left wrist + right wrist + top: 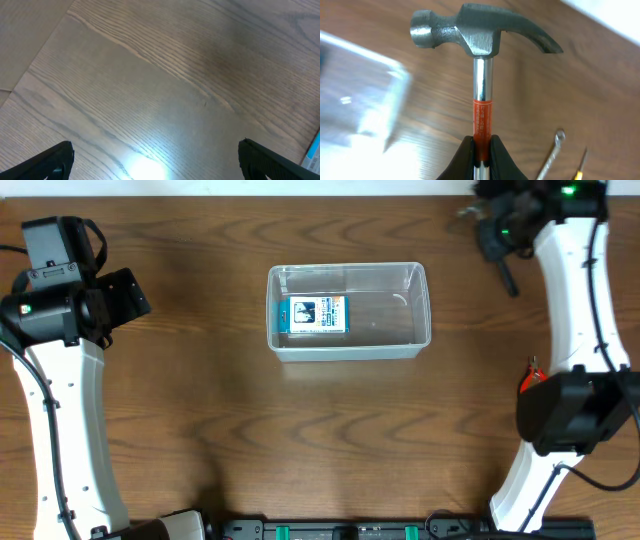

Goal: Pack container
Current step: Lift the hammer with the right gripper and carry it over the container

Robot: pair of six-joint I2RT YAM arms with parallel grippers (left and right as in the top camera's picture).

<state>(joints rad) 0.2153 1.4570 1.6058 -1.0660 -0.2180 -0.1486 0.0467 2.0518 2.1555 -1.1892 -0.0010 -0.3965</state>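
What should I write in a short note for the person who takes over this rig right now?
Left end effector: open, empty, over the bare table.
Right end effector: shut on the handle of the hammer, at the far right corner, away from the container.
Done: a small blue-and-white box lies in the container.
Left: put the hammer in; a thin metal tool on the table nearby is perhaps next.

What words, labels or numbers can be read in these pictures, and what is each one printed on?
On the blue-and-white box inside the container: a printed label, too small to read.
On the orange band around the shaft of the hammer: small printed characters, too blurred to read.
Nothing else shows any text.
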